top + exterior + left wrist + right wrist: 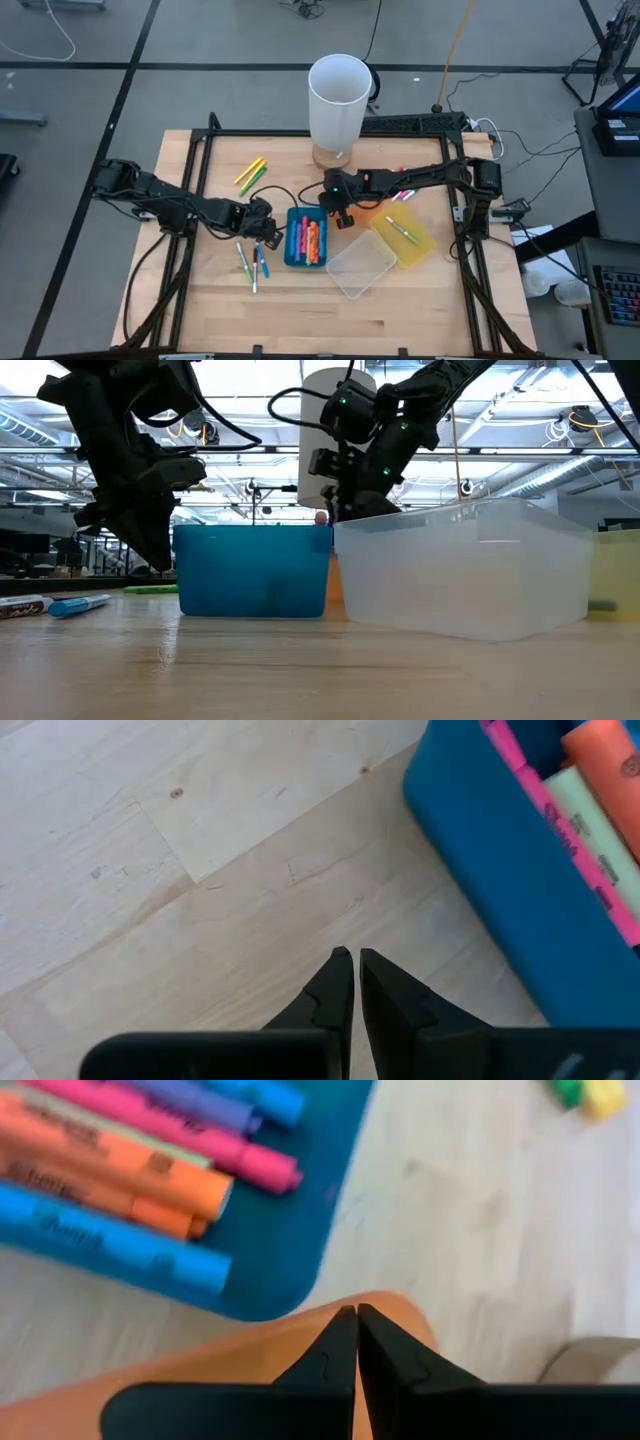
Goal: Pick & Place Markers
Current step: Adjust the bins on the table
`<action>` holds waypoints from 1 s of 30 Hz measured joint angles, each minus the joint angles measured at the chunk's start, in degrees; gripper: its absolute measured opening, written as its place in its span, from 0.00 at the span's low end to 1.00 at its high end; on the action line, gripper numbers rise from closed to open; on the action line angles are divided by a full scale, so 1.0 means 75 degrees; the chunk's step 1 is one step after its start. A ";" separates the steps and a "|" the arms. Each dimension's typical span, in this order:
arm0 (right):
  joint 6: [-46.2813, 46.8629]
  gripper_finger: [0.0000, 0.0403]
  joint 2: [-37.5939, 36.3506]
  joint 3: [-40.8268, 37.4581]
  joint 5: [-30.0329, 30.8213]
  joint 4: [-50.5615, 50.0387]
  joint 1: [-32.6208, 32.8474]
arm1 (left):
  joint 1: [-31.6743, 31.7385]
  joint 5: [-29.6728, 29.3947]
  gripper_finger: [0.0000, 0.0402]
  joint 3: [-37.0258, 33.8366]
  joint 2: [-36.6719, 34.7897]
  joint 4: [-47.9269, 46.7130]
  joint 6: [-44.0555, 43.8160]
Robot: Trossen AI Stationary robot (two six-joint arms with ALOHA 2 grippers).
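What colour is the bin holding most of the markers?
Blue bin; the high view shows it best, with markers inside.

Markers (pixel 308 238) lie flat — pink, orange, blue in the blue bin (pixel 290 250) — others scattered on the table (pixel 300 310).

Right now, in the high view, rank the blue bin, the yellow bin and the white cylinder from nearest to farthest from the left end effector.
1. Blue bin: just to the right of the left end effector, in the table's middle.
2. White cylinder: at the table's far edge, beyond the blue bin.
3. Yellow bin: on the right side, under the right arm.
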 joint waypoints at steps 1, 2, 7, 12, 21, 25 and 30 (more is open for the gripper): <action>0.0061 0.00 0.0000 0.0000 0.0081 0.0159 -0.0015 | 0.0000 -0.0001 0.06 0.0000 0.0000 0.0002 0.0000; 0.0112 0.00 0.0000 0.0000 0.0209 0.0324 -0.0022 | 0.0000 0.0002 0.06 0.0000 0.0000 0.0002 0.0000; 0.0416 0.00 0.0000 0.0000 0.0816 0.0843 -0.0044 | 0.0000 0.0002 0.06 0.0000 0.0000 0.0003 -0.0002; 0.0645 0.00 0.0000 0.0000 0.1287 0.1209 -0.0162 | 0.0003 -0.0001 0.06 0.0000 0.0000 0.0002 -0.0032; 0.0148 0.00 -0.1926 0.0033 0.0002 -0.2455 0.0615 | 0.0003 -0.0005 0.06 0.0000 0.0000 -0.0006 0.0061; 0.0833 0.00 -0.2790 -0.0025 -0.1436 -0.3939 0.1630 | 0.0003 -0.0030 0.06 0.0000 0.0003 -0.0006 0.0087; 0.1610 0.00 -0.2507 -0.0523 -0.1545 -0.3413 0.3021 | 0.0003 -0.0200 0.06 0.0000 0.0003 0.0003 0.0093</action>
